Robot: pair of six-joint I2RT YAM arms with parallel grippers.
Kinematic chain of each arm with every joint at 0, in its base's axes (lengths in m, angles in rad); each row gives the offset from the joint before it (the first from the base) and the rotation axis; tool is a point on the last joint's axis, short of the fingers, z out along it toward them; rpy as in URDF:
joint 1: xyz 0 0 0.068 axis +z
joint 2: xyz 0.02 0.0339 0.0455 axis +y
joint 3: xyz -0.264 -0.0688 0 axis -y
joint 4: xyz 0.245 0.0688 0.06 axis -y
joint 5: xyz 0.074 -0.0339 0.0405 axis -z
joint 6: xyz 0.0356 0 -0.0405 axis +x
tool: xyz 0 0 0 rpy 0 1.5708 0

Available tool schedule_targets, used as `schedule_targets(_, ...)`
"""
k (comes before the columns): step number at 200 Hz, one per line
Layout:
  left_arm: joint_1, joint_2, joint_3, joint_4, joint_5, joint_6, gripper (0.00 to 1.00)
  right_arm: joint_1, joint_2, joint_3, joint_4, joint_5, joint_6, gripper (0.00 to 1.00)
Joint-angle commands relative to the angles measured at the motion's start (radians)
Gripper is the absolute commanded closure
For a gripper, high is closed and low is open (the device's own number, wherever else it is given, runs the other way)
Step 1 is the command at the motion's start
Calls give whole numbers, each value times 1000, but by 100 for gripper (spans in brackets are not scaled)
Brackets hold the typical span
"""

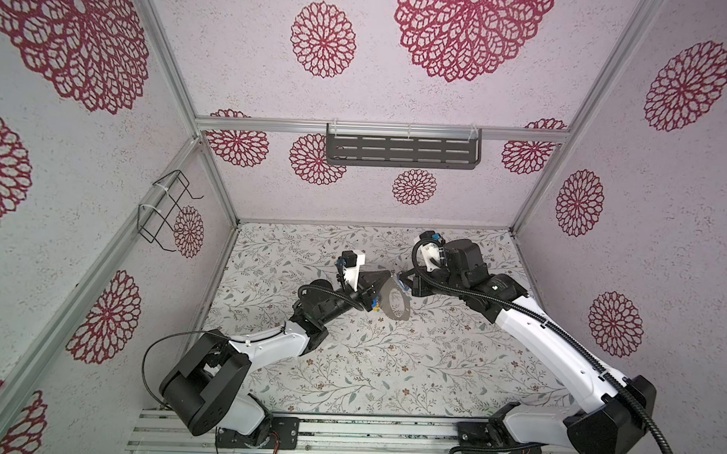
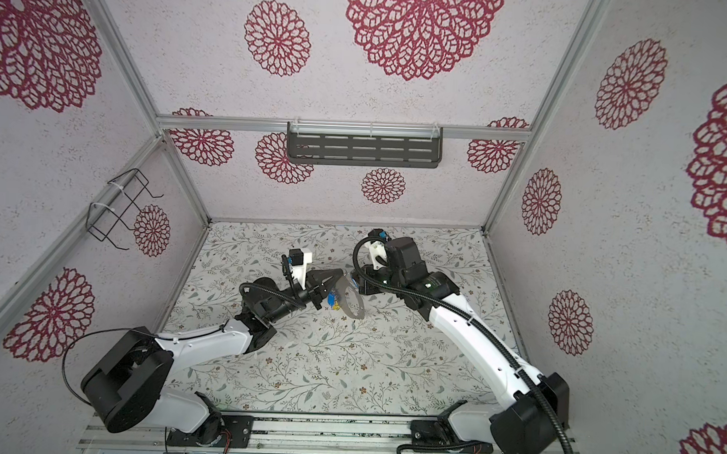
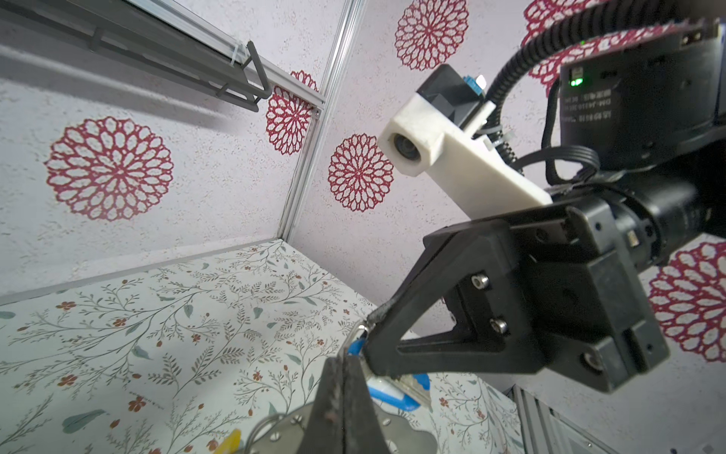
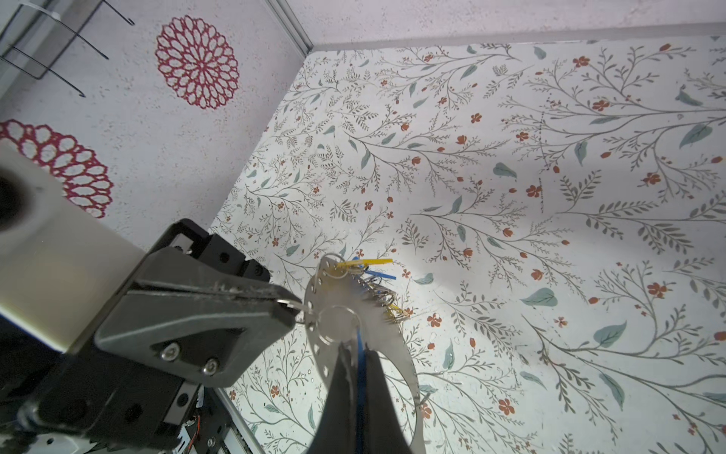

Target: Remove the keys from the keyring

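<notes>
The keyring (image 1: 403, 313) (image 2: 356, 313) is a flat grey metal hoop with holes along its rim, held above the floral table between both grippers. Yellow and blue keys (image 1: 375, 307) (image 4: 377, 275) hang in a cluster from its rim. My left gripper (image 1: 388, 275) (image 4: 292, 306) is shut on a small metal piece at the keyring's (image 4: 396, 353) edge. My right gripper (image 1: 400, 278) (image 4: 359, 350) is shut on a single blue key (image 3: 393, 393), seen edge-on between its fingers. This key's loop still passes through the keyring. In the left wrist view a yellow key (image 3: 230, 442) shows beside the keyring (image 3: 286, 428).
A grey slotted shelf (image 1: 402, 150) hangs on the back wall. A black wire rack (image 1: 167, 213) sits on the left wall. The floral table (image 1: 390, 362) lies below the held keyring, and an aluminium rail (image 1: 367, 432) runs along the front between the arm bases.
</notes>
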Motion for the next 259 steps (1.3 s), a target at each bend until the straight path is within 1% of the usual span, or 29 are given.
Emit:
schedule_targets(1, 20, -13, 10, 208, -61, -63, 100, -53, -24, -33, -58, 145, 25, 100)
schedule_targets(39, 32, -13, 20, 177, -78, -118, 100, -54, -72, -67, -18, 151, 25, 100)
schedule_targets(70, 37, -23, 41, 101, -84, -134, 100, -53, -150, -131, 100, 122, 25, 100)
schedule_targets(103, 40, -22, 41, 96, -91, -153, 100, -52, -245, -214, 245, 84, 19, 100)
schedule_targets(125, 40, -16, 49, 92, -89, -171, 100, -52, -282, -250, 303, 55, 18, 100)
schedule_targets(145, 40, -9, 59, 85, -79, -185, 100, -52, -279, -252, 309, 29, 18, 100)
schedule_targets(179, 42, -8, 71, 59, -67, -209, 100, -51, -275, -243, 294, 43, 18, 100)
schedule_targets(203, 60, -14, 119, -74, -45, -271, 100, -51, -278, -249, 304, 57, 22, 100)
schedule_targets(218, 63, -14, 147, -131, -31, -285, 100, -51, -273, -252, 310, 51, 26, 100)
schedule_targets(259, 62, 2, 160, -99, -20, -340, 100, -34, -220, -259, 348, 7, 61, 100)
